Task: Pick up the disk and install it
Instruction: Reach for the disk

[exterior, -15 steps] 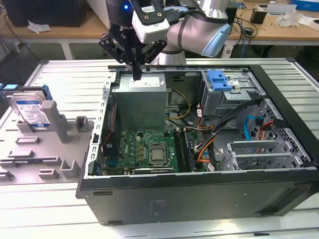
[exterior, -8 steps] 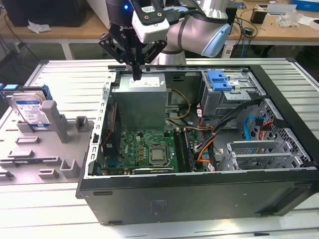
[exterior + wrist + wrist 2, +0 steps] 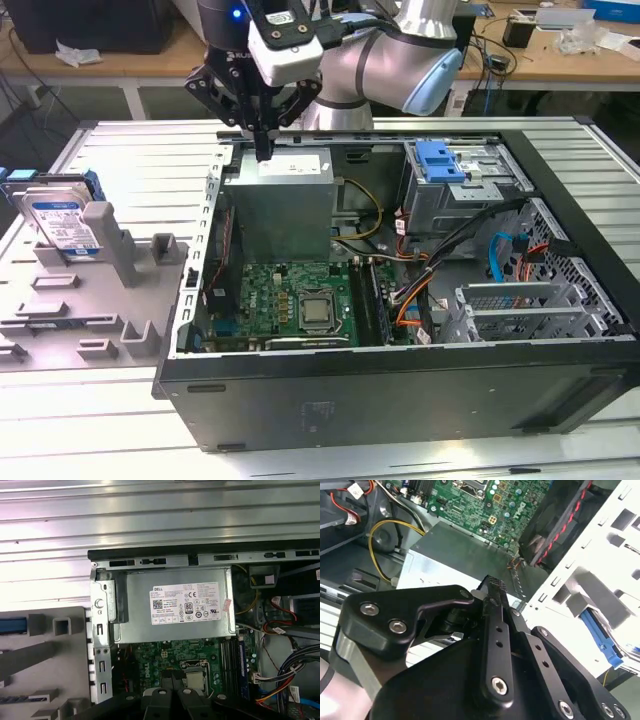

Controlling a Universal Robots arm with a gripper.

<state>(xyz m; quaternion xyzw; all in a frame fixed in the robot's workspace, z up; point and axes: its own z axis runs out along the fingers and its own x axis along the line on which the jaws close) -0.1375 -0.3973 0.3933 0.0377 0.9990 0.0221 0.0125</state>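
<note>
The disk, a silver drive with a blue-and-white label in a blue rail, leans upright in the grey fixture at the exterior view's left. My gripper hangs over the open computer case's back left corner, above the grey power supply box and well to the right of the disk. Its fingers are shut together with nothing between them, as both wrist views show. A strip of the disk's blue rail peeks in at the edge of the first wrist view.
The black case lies open with the motherboard, cables and a metal drive cage holding a blue bracket. The fixture has several upright grey posts. The ribbed metal table runs around the case.
</note>
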